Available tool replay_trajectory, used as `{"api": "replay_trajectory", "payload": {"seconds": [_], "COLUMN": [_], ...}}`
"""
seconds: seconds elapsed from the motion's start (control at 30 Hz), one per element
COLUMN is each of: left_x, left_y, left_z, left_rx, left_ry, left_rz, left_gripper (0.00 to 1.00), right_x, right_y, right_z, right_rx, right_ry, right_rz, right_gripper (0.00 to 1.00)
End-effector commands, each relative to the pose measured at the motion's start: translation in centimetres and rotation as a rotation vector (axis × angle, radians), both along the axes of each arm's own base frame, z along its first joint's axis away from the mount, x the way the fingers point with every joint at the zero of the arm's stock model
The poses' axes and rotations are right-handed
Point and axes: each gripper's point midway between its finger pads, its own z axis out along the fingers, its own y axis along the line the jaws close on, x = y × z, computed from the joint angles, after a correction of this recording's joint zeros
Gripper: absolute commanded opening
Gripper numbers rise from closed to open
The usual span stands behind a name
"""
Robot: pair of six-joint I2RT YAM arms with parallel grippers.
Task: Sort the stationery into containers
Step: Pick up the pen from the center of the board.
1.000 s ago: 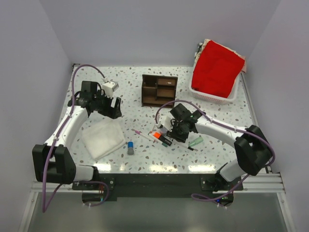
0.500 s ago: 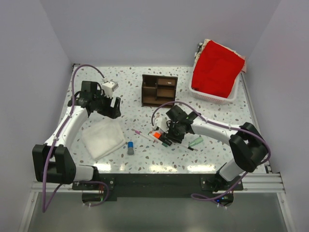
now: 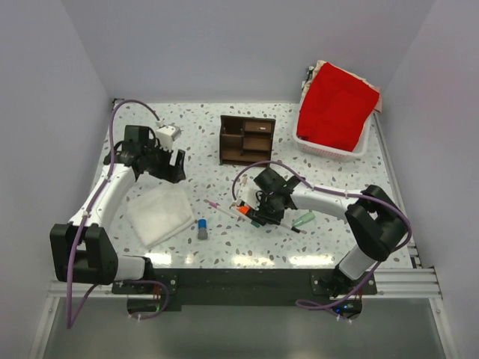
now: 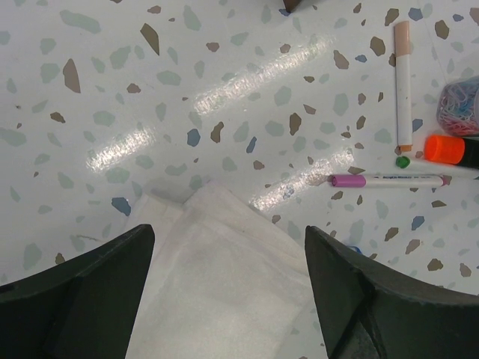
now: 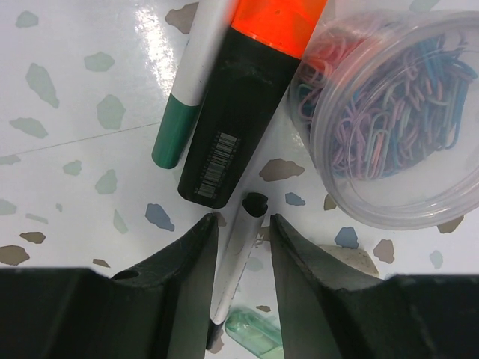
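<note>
Pen [image 5: 238, 258] — between right gripper's [image 5: 243, 222] jaws.

The left arm [image 3: 112, 193] and right arm [image 3: 329, 199] share one build: rounded white links between bulky black joints. A purple cable [image 3: 114, 134] loops along each. Both rise from a black rail [image 3: 239, 278] at the bottom of the frame. The black left gripper [image 3: 178, 170] carries a white block [image 3: 169, 135]; the right gripper [image 3: 257, 215] is black too. Close up, the fingers [image 4: 82, 299] are matte black wedges.
</note>
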Motion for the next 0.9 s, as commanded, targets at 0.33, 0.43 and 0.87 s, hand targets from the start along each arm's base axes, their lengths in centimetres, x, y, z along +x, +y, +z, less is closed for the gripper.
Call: {"api": "replay_trajectory", "payload": {"seconds": [0.33,0.43,0.87], "left_x": [-0.3,-2.4,-9.6], "left_y": [-1.6,-5.8,-24.6], "left_z": [1.3,5.3,3.8], "left_rx": [-0.075,-0.195,-0.134], "left_ry": [-0.045,-0.188,-0.419], "left_rz": [-0.101,-0.373,-1.108], "left_gripper": [0.87,0.87,0.80], "right_x": [0.2,0.7,6.5], "right_y": [-0.2,0.0,-10.0], "right_z": [0.5,4.0,18.9], "right_rx": [0.009,0.069,0.445], "right_ry": [-0.040,-0.086,-0.274], "right_rz": [-0.006,-0.067,-0.722], "right_gripper": [0.42,0.50,0.62]}}
